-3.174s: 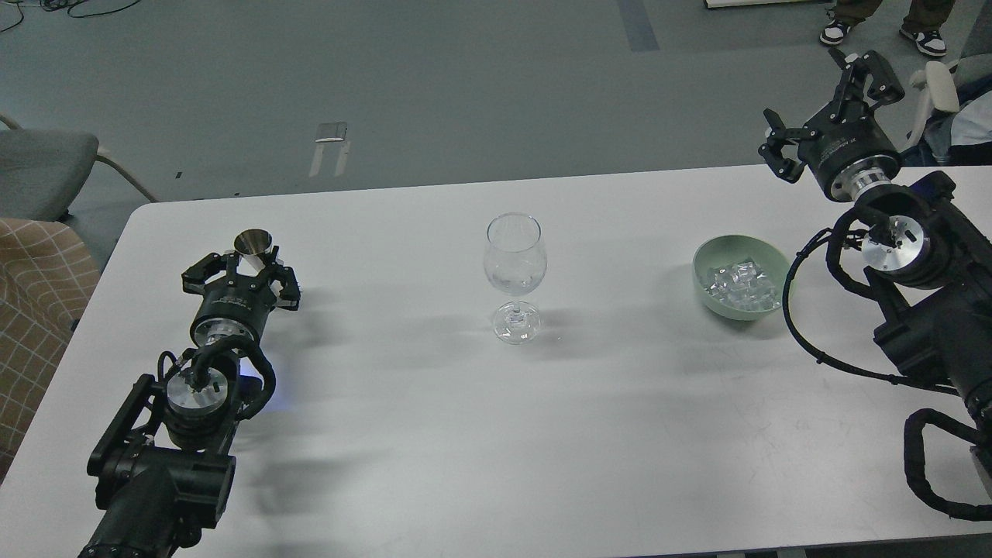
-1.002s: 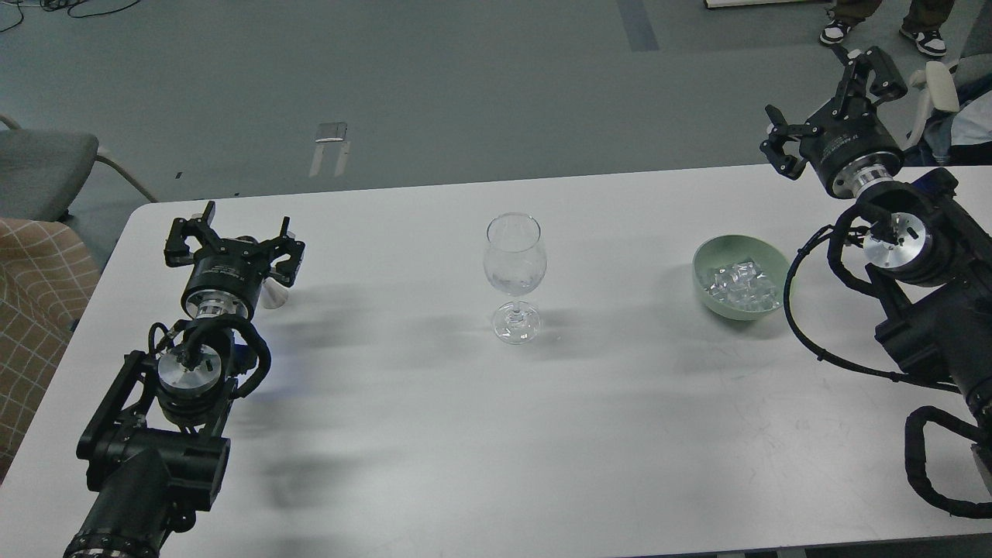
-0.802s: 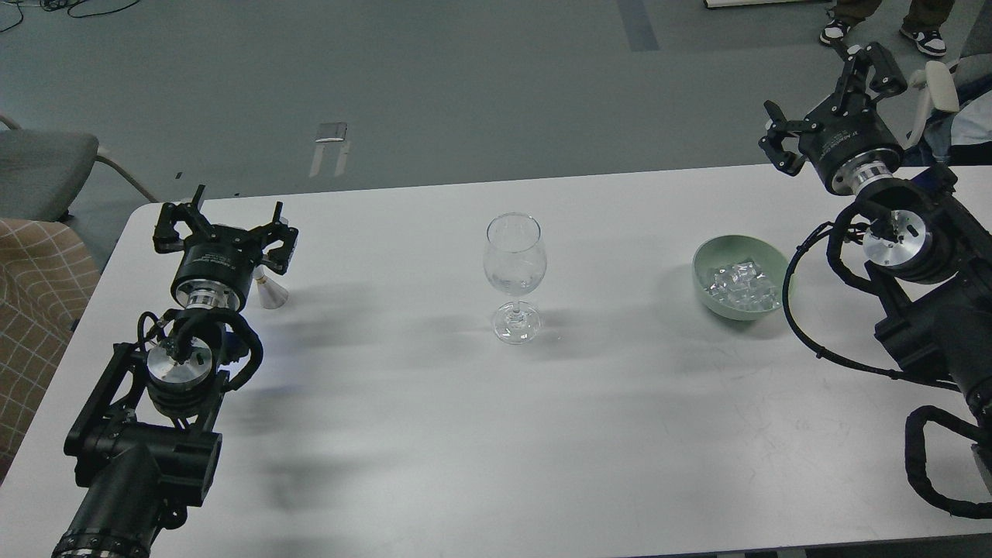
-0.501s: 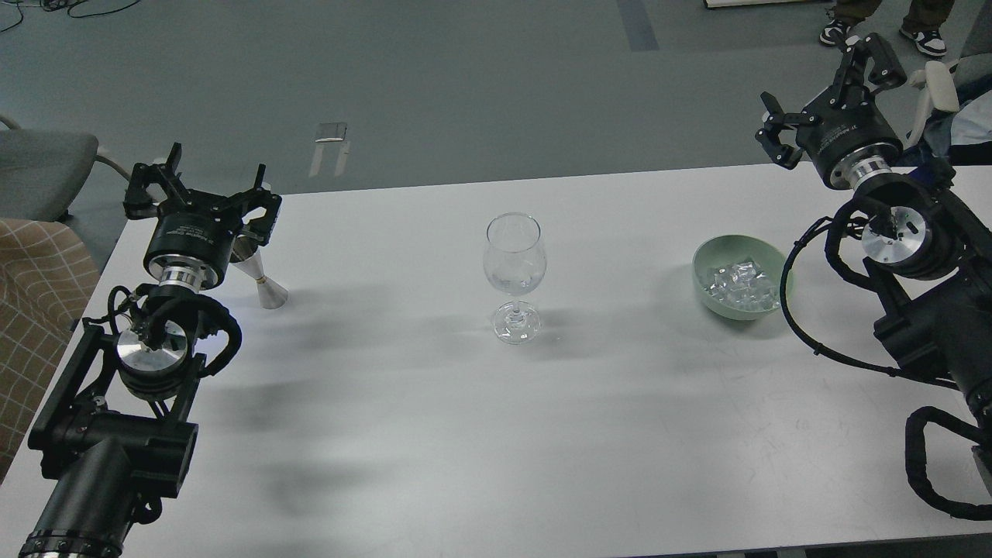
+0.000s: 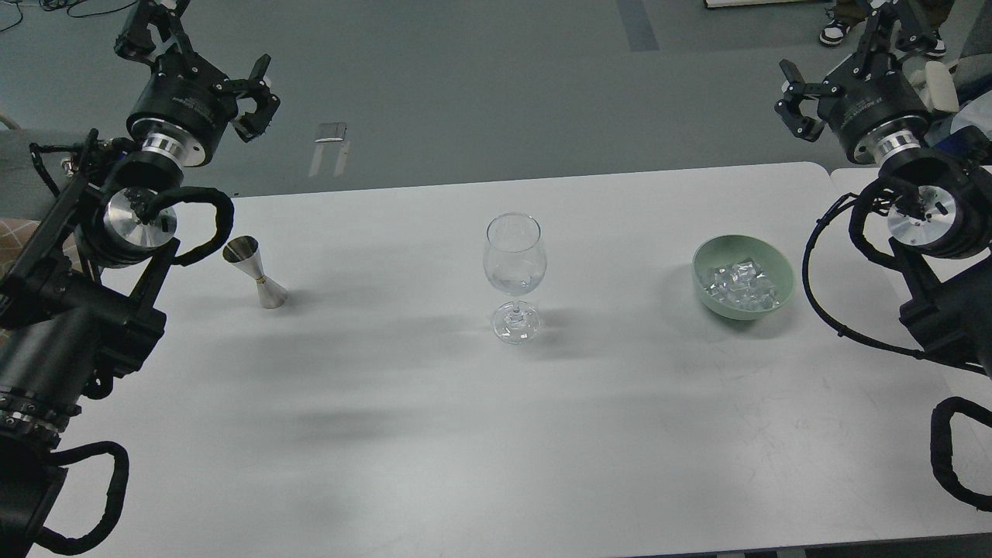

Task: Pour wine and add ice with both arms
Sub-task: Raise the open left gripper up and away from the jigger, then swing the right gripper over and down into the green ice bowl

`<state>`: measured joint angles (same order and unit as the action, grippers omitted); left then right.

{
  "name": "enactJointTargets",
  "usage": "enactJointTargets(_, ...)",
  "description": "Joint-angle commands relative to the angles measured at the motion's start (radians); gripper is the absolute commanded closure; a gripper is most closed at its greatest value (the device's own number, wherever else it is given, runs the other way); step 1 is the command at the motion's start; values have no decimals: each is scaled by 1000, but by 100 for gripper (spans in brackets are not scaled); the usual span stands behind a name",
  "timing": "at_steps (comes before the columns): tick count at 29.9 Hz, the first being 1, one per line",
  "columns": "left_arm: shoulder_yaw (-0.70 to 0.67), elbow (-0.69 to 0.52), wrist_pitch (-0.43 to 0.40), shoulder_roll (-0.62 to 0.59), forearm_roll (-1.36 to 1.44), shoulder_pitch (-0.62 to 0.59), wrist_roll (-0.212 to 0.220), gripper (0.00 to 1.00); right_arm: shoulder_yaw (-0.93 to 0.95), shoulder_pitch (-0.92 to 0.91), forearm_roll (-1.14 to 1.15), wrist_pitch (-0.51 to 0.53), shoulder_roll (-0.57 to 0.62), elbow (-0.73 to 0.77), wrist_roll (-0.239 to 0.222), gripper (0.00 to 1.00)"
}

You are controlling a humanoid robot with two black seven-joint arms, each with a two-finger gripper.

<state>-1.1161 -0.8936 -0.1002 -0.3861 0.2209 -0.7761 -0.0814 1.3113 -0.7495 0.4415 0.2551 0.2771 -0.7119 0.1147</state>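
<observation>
A clear stemmed wine glass point(image 5: 514, 267) stands upright at the middle of the white table point(image 5: 465, 434). A small steel jigger point(image 5: 256, 273) stands upright at the left. A pale green bowl point(image 5: 775, 267) at the right holds several clear ice cubes point(image 5: 740, 283). My left gripper point(image 5: 198, 50) is open and empty, raised high beyond the table's far left edge, well away from the jigger. My right gripper point(image 5: 849, 50) is open and empty, raised beyond the table's far right corner, above and behind the bowl.
A grey chair point(image 5: 15, 163) and a checked cushion lie off the table's left edge. A person's feet point(image 5: 833, 27) and a chair arm point(image 5: 938, 81) show at the far right. Grey floor lies behind the table.
My left gripper let go of the jigger, which now stands alone on the table, and rose up and back to the far left. My right gripper lifted slightly.
</observation>
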Motion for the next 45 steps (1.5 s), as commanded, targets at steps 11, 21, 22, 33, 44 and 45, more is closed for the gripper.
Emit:
enactJointTargets(11, 82, 360, -1, 174, 0, -193, -41, 2, -200, -1, 219, 0, 114, -44, 0, 0)
enactJointTargets(21, 73, 351, -41, 162, -22, -189, -63, 2, -374, -27, 388, 1, 307, -175, 0, 0)
enactJointTargets(22, 76, 351, -55, 162, -20, -190, -48, 2, -385, -43, 437, 1, 321, -179, -1, 0)
enactJointTargets(33, 62, 361, -173, 168, -23, -183, -18, 4, -567, -174, 859, 7, 409, -261, 2, 0)
enactJointTargets(44, 61, 358, -154, 168, -26, -178, -29, 2, -889, -234, 1038, 9, 505, -399, 14, 2)
enactJointTargets(45, 61, 358, -154, 168, -26, -178, -29, 2, -897, -231, 1054, 9, 507, -399, 14, 2)
